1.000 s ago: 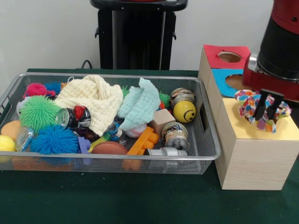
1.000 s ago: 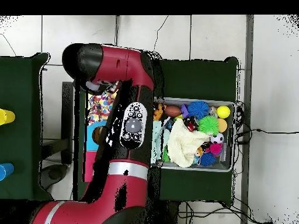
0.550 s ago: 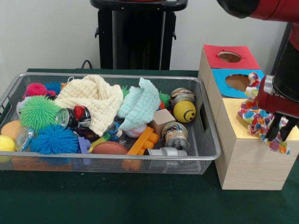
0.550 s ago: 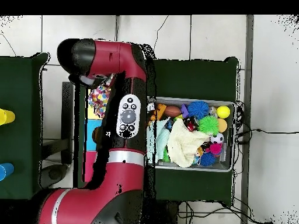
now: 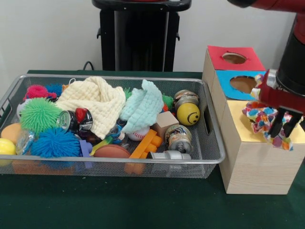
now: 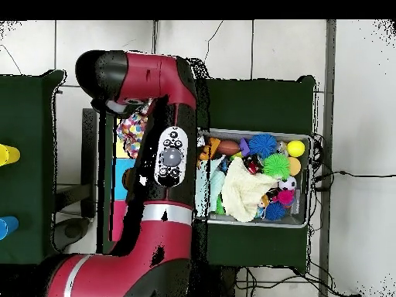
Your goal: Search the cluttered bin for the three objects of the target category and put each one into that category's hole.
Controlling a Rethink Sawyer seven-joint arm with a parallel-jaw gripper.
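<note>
1. The gripper [image 5: 283, 125] has its two black fingers clenched on a crumpled cloth [image 5: 263, 119] printed in many colours; the soft fabric bunches around the fingers and droops below them.
2. That cloth hangs over the yellow top panel of the wooden box [image 5: 252, 164], at the box's front end, touching or just above the surface; I cannot tell which.
3. The box is a pale, grained block with three flat coloured panels in a row: yellow in front, a blue panel [image 5: 238, 78] with a rounded cut-out behind it, and a red panel [image 5: 233, 52] with a round hole at the back.
4. From overhead, the cloth [image 6: 134, 135] shows beside the thick red arm [image 6: 158, 166], over the yellow end.
5. The wire-mesh bin [image 5: 119, 164] stands just beside the box on the green tabletop.
6. In the bin lie a waffle-textured cream cloth [image 5: 95, 102], a mint cloth [image 5: 143, 105], spiky rubber balls [image 5: 40, 114], a smooth yellow smiley ball [image 5: 188, 114], dented cans [image 5: 177, 137] and orange blocks [image 5: 145, 145].
</note>
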